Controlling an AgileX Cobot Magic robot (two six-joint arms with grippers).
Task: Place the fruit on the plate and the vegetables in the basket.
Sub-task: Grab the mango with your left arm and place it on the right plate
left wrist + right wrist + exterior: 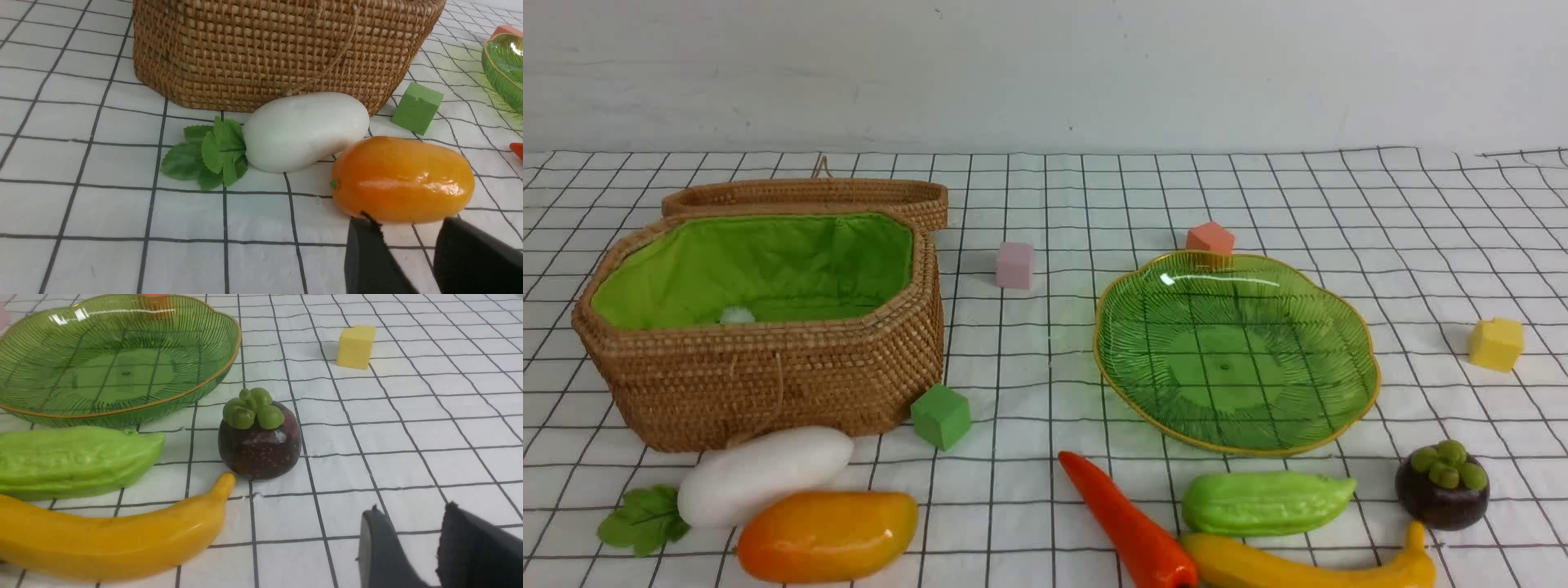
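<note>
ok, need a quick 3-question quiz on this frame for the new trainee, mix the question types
1. True or false: the wide translucent green glass plate with the gold rim has no fruit on it yet.
2. In the left wrist view, what lies closest to the left gripper? A: glossy orange-yellow oval toy mango. B: fat white toy radish. C: long yellow toy banana.
3. Front view: how many small coloured cubes lie on the black-gridded white cloth?
Key: 1 true; 2 A; 3 four.
</note>
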